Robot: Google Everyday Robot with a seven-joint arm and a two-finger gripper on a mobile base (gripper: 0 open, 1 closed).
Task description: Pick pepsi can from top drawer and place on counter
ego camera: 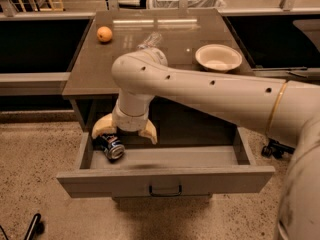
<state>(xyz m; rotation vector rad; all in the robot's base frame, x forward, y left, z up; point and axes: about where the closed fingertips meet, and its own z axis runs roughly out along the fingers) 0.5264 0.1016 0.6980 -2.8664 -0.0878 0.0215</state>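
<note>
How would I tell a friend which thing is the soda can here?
Find the grey-brown counter in the middle, then the top drawer pulled open beneath it. At the drawer's left end in the view lies the pepsi can, tipped over, just below the robot's open claw. It is dark blue with a silver end, unlike the orange and bowl on the counter.

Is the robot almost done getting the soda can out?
Not yet. Done: the wide grey-brown top drawer is pulled open. Now: the open hand hangs over the small dark blue pepsi can, lying at the drawer's left end. Left: grab it, lift it, set it on the glossy grey-brown counter.
</note>
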